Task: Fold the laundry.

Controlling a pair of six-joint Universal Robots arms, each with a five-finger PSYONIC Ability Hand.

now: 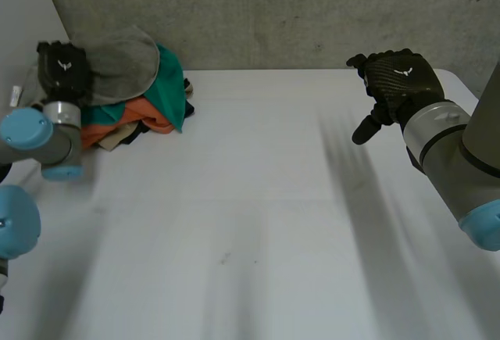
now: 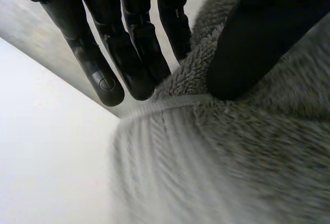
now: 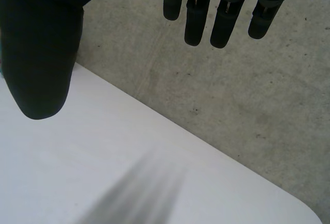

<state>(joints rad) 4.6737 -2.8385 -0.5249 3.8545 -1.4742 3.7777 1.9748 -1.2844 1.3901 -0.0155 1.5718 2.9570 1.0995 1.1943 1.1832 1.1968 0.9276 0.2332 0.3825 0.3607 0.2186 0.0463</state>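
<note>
My left robot hand (image 1: 64,66) pinches the hemmed edge of the grey towel (image 1: 121,62) between thumb and straight fingers atop the laundry pile (image 1: 156,105) at the counter's (image 1: 258,199) far left corner; I judge the towel soft, light and floppy, while my right robot hand (image 1: 398,82) hovers open and empty.

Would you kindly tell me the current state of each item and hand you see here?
grey towel: unfolded, lying atop the other clothes, its edge pinched by the left hand.
green garment: bunched beneath the towel, unfolded.
orange garment: crumpled, lowest of the three, unfolded.
left hand: shut on the grey towel's edge.
right hand: open, above the table, holding nothing.
</note>
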